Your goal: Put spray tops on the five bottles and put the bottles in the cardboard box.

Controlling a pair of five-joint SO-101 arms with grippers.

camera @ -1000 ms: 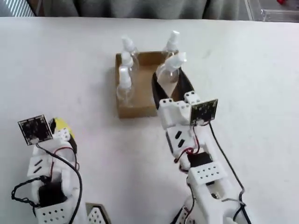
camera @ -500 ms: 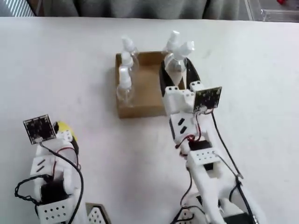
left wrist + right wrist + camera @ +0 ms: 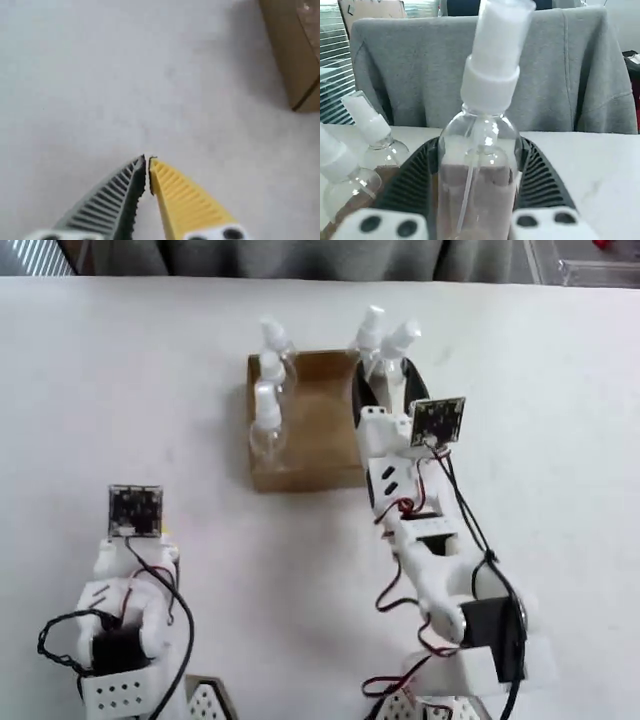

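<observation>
My right gripper (image 3: 387,390) is shut on a clear spray bottle (image 3: 398,348) at the right wall of the cardboard box (image 3: 310,455), close in front of another capped bottle (image 3: 370,328). In the right wrist view the held bottle (image 3: 479,170) stands upright between black fingers (image 3: 412,180), its white spray top (image 3: 496,52) on. Three more capped bottles (image 3: 267,390) stand along the box's left wall. My left gripper (image 3: 148,164) is shut on nothing, over bare table near the front left, with the box's corner (image 3: 295,55) farther off.
The white table (image 3: 140,380) spreads wide to the left and right of the box. A grey garment (image 3: 580,75) hangs behind the table's far edge. The left arm (image 3: 130,570) sits at the front left, well away from the box.
My right arm has carried the bottle forward and to the right, up to the box's far right corner. The left arm's wrist has turned and shifted slightly right.
</observation>
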